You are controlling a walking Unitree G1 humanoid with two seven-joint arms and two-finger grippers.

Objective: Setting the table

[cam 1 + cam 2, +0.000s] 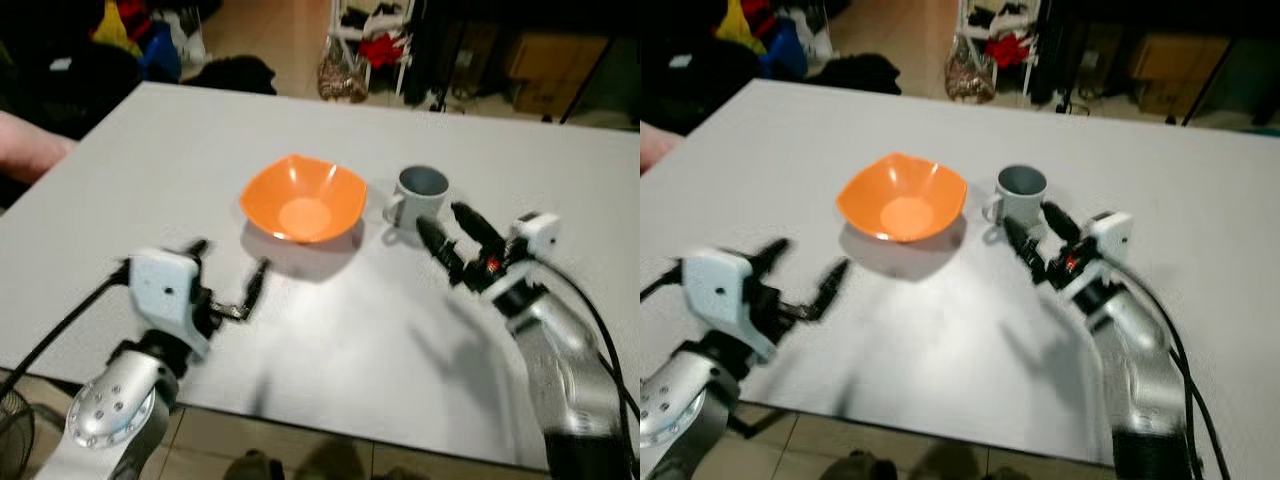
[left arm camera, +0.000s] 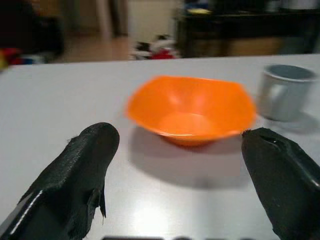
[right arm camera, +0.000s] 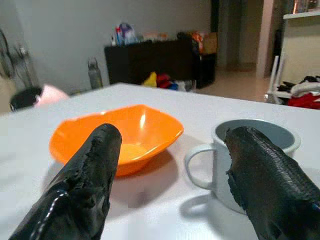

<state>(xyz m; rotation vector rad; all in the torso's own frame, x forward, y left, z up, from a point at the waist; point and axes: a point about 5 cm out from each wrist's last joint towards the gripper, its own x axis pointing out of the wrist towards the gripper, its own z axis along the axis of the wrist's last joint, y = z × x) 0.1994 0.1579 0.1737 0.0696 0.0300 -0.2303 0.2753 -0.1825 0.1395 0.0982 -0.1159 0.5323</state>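
Looking past my right gripper (image 1: 448,228), I see its fingers spread apart and empty, tips just beside the grey mug (image 1: 418,196). My left gripper (image 1: 228,272) is likewise released, hovering near the desk's (image 1: 150,150) front edge and aimed at the orange bowl (image 1: 303,197). Bowl and mug stand side by side mid-desk, apart.

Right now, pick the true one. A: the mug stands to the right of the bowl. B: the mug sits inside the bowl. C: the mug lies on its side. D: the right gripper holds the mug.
A: the mug stands upright on the table, right of the bowl; the open right gripper is short of it.
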